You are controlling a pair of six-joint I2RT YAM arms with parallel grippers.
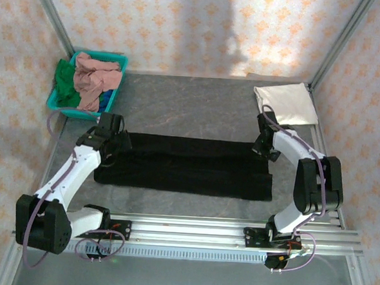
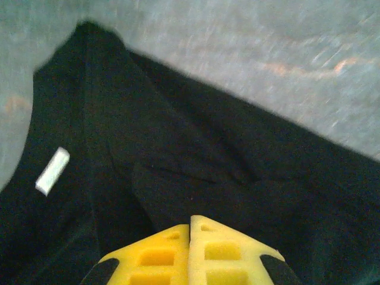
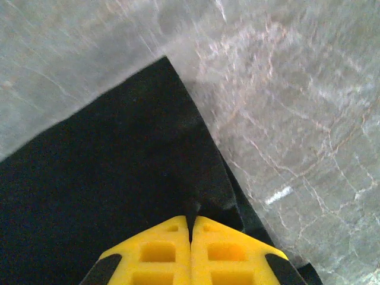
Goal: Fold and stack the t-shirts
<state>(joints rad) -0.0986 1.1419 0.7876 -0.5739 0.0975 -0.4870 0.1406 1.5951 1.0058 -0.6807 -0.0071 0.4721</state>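
A large black t-shirt lies as a long folded band across the middle of the table. My left gripper is at its left end, near the collar with a white label. Its yellow fingertips are shut, and a raised flap of black cloth runs into them. My right gripper is at the far right corner of the shirt. It is shut too, with a crease of cloth pinched between the tips. A folded cream-white t-shirt rests at the back right.
A teal basket at the back left holds crumpled pink, green and blue t-shirts. Patterned walls and metal frame posts close in the grey table. A metal rail runs along the near edge.
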